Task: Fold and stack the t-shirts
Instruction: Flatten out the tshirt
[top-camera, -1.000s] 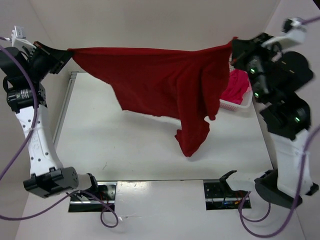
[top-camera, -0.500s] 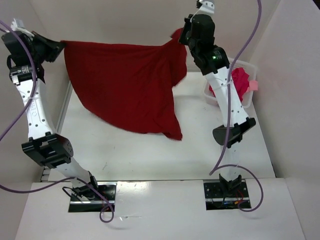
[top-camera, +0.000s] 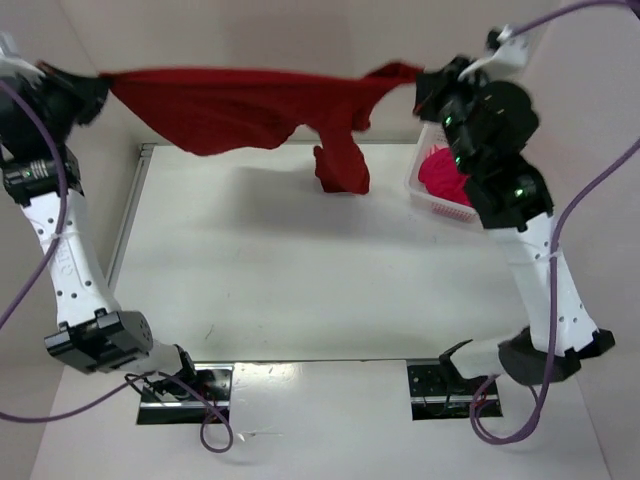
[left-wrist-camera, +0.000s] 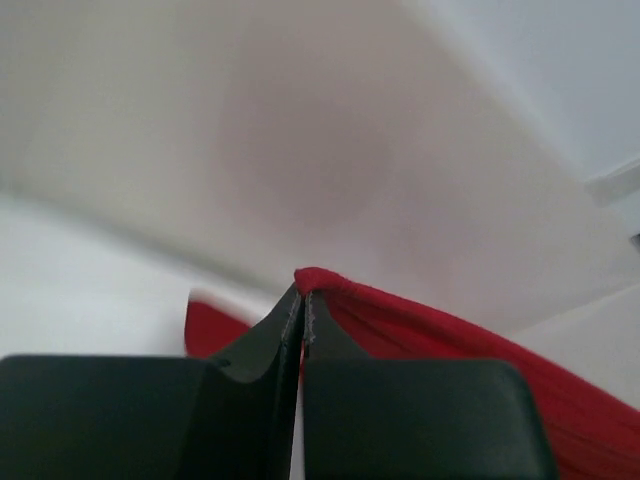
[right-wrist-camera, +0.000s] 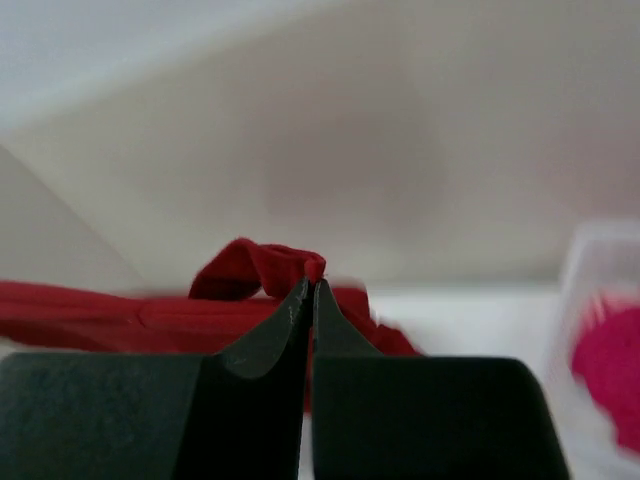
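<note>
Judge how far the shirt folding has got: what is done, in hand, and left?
Done: nothing folded or stacked on the table. In hand: the dark red shirt hangs stretched between the left gripper and right gripper, both shut on it. Left: fold it, then the pink shirt in the basket.

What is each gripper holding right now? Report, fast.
Left gripper: shut on the dark red t-shirt.
Right gripper: shut on the same dark red t-shirt, at its other end.
</note>
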